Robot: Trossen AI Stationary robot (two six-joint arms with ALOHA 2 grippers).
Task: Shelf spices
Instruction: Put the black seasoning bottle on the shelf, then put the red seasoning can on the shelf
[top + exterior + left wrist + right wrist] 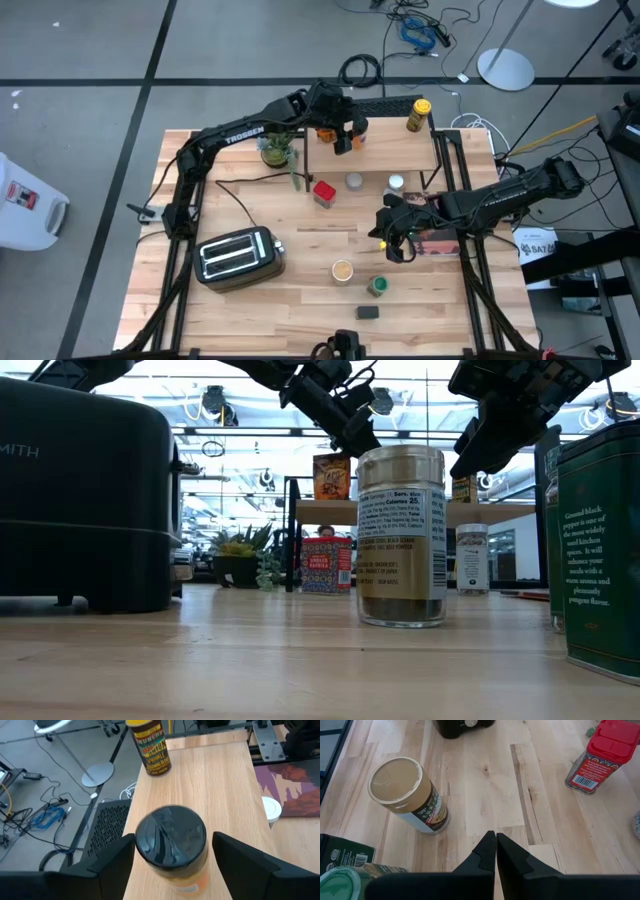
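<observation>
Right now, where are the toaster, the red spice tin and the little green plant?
toaster (238,257): high view, on its slotted top.
red spice tin (324,191): high view, on its red lid.
green plant (277,150): high view, on its leaves.

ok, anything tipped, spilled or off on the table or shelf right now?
Nothing stands out. The black-lidded jar stands upright on the shelf between the left end effector's open fingers; the tan-lidded jar and red tin stand upright on the table.

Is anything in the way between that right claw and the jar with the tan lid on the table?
Nothing visible. The right gripper, fingers shut, hangs above bare wood, and the tan-lidded jar stands apart from it with open table between.
</observation>
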